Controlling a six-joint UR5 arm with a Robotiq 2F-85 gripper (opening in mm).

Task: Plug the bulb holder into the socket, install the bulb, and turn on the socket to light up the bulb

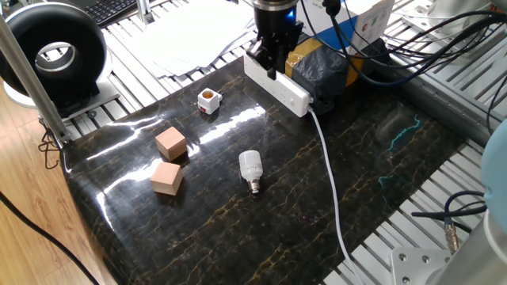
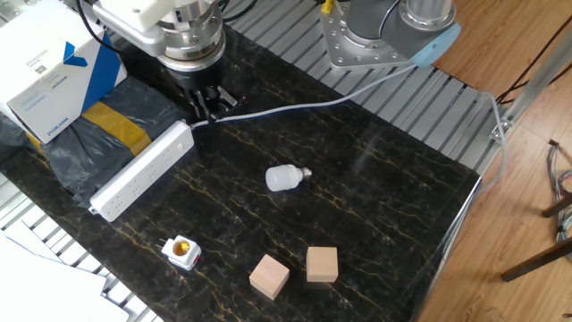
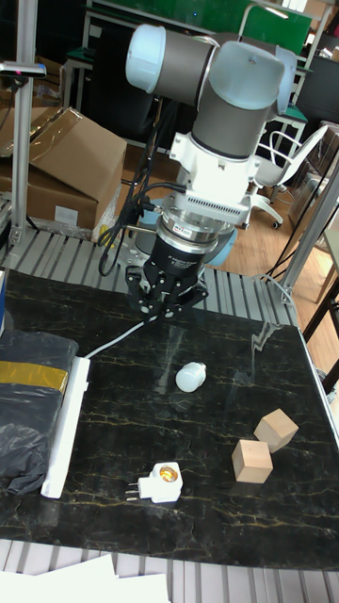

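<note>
Progress basically zero: bulb holder [image 2: 181, 252] loose on table, unplugged; bulb [image 2: 283, 178] lying mid-table, apart from socket [image 2: 143, 170]. Gripper [image 2: 204, 104] hovers at socket's cable end, fingers look pinched together, empty, hard to tell.

One fixed view: high, angled down across the dark marble-patterned table [image 1: 380, 158]; the gripper [image 1: 268, 63] sits at the far edge, wooden floor at left.
The other fixed view: high, from the opposite side; the arm's base [image 2: 384, 36] lies beyond the table.
Tall fixed view: lower and nearer, facing the arm head-on, room behind.
Shared: all three show the tabletop with the socket [image 1: 277, 83], the bulb [image 2: 284, 177] and two wooden cubes [image 3: 262, 445].
</note>
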